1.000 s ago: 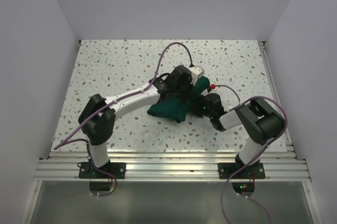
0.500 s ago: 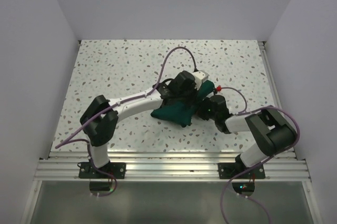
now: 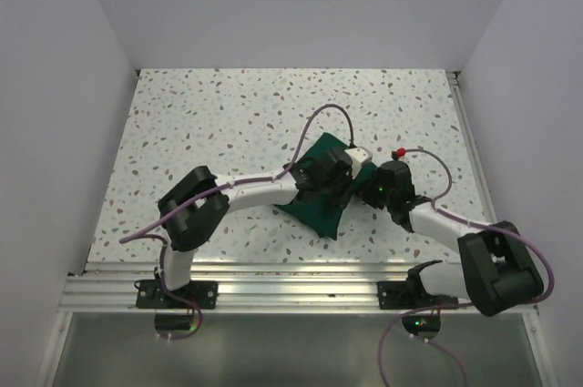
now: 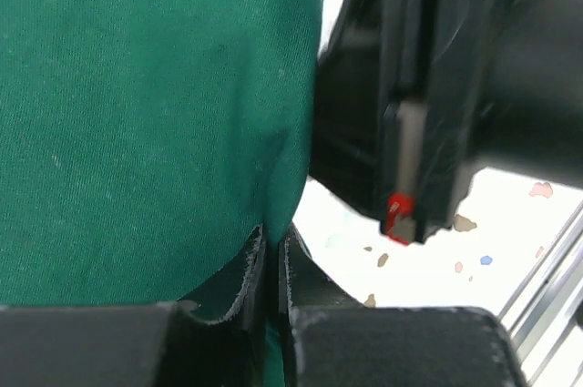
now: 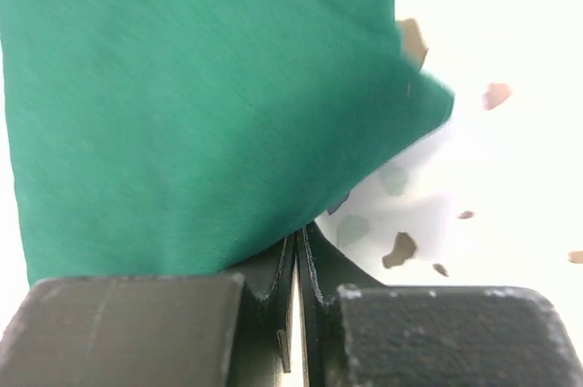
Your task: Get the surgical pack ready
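My left gripper (image 4: 275,239), but not my right gripper (image 5: 298,243), pinches the green cloth (image 3: 319,212), bundled between them on the table (image 3: 200,123); its contents are hidden from me.

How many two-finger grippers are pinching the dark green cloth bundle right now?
1. The left gripper pinches a fold of the dark green cloth bundle near its middle; the right gripper is closed, empty, by its right edge. No other grippers are in view.

Both arms reach forward and inward, elbows low, wrists close beside each other. Left end effector (image 4: 273,255): jaws pressed together, a fold of green cloth (image 4: 137,114) pinched between them. Right end effector (image 5: 298,255): jaws closed, fingertips nearly touching.
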Robot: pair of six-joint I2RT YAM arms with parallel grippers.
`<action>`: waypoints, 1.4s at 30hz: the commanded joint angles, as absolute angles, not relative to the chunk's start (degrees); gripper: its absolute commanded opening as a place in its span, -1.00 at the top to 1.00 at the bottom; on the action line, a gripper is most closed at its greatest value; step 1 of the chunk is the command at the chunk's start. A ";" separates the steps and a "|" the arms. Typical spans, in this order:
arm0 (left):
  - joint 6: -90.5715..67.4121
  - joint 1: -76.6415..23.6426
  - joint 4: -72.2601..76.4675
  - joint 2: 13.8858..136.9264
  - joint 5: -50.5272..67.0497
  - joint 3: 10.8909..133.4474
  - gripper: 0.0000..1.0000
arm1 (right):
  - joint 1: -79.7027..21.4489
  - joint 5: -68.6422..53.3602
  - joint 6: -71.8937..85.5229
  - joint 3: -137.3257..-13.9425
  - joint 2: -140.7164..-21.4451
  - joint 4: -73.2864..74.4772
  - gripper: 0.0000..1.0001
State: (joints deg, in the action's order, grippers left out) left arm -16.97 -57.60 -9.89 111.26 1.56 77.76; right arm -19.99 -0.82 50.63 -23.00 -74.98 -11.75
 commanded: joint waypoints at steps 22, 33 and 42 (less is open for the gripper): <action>-18.37 -64.69 -5.63 95.99 -0.45 75.24 0.07 | -7.03 0.91 38.59 -38.41 -60.65 8.18 0.68; -19.60 -64.51 3.42 96.85 3.34 66.54 0.41 | -7.03 -20.12 42.71 -37.71 -71.62 -6.93 0.93; -19.69 -64.51 8.52 97.91 6.41 58.90 1.00 | -5.81 -24.77 44.73 -35.07 -84.43 -16.85 1.00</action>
State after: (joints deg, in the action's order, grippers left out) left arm -19.16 -64.53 3.16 97.36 3.79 61.65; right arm -6.85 -20.80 43.35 -36.14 -80.09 -9.61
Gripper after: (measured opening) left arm 0.024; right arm 0.010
